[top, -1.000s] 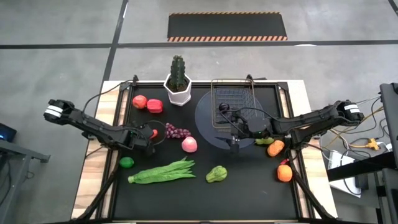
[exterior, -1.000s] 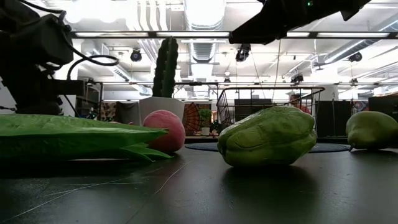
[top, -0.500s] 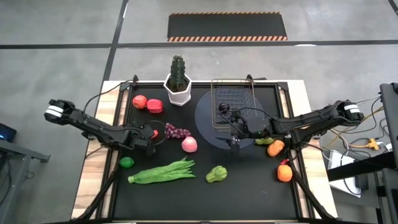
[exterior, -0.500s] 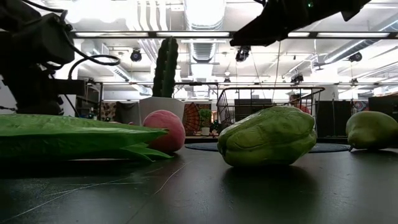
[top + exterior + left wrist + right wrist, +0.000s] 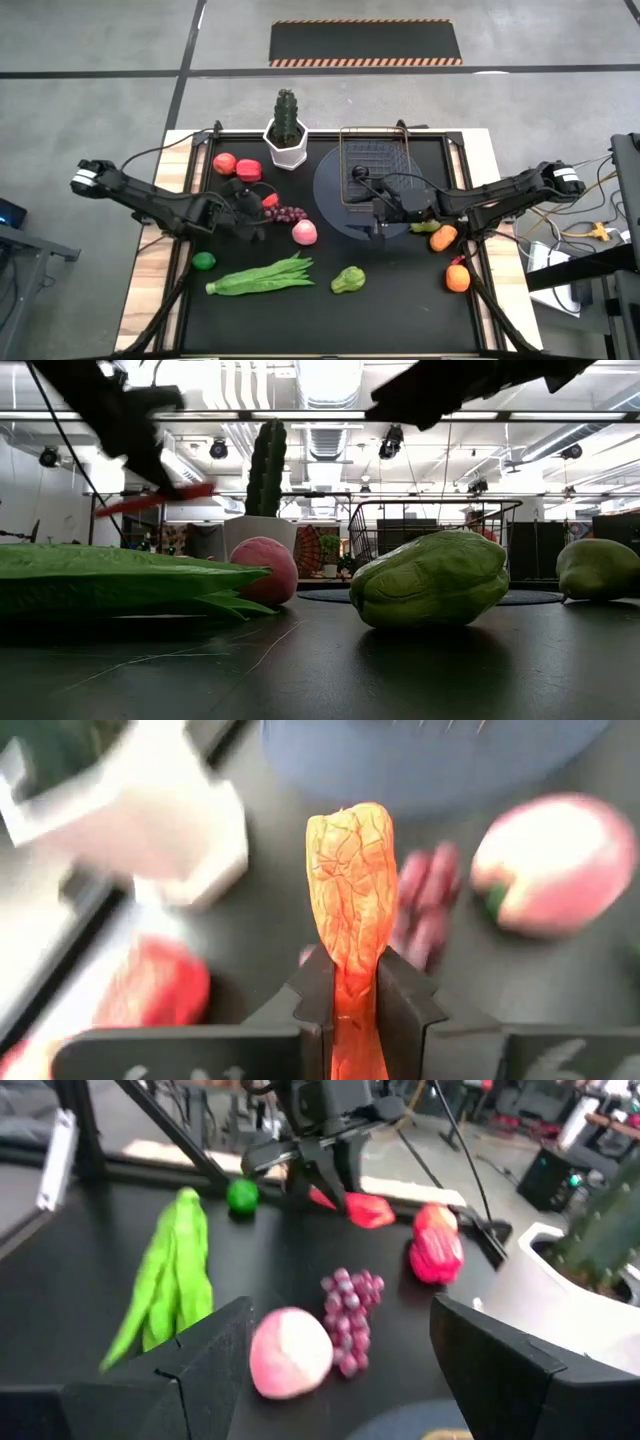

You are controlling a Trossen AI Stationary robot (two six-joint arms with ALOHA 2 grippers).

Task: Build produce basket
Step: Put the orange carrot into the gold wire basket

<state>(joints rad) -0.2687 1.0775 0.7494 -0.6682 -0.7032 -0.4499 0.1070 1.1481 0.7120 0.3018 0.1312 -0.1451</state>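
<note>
My left gripper (image 5: 254, 206) is shut on an orange-red carrot (image 5: 348, 880) and stands above the mat, just left of the purple grapes (image 5: 288, 212). The low view shows the carrot (image 5: 160, 500) well above the table. My right gripper (image 5: 377, 226) hangs open over the near edge of the grey plate (image 5: 330, 190). The wire basket (image 5: 375, 165) stands on that plate. The pink peach (image 5: 304, 232), the long green beans (image 5: 262, 277), the knobbly green fruit (image 5: 347, 280), the lime (image 5: 204, 261) and two tomatoes (image 5: 237, 166) lie on the mat. My left gripper pinches the carrot's near end (image 5: 345, 982) between its two fingers (image 5: 312, 1000). It comes from the table's left, with the fingers lying along the carrot. The rest of the carrot sticks out past the fingertips. The carrot is lifted clear of the table and slants in the low view.
A white hexagonal cactus pot (image 5: 287, 140) stands at the far edge beside the tomatoes. Two oranges (image 5: 442, 238) (image 5: 457, 278) and a green pear (image 5: 424, 227) lie under the right arm. Cables run over the plate and the basket.
My left gripper has risen from the mat with the carrot and moved a little toward the table's right, nearer the grapes. The carrot, low on the table before, now hangs clear of it. My right arm has kept still.
</note>
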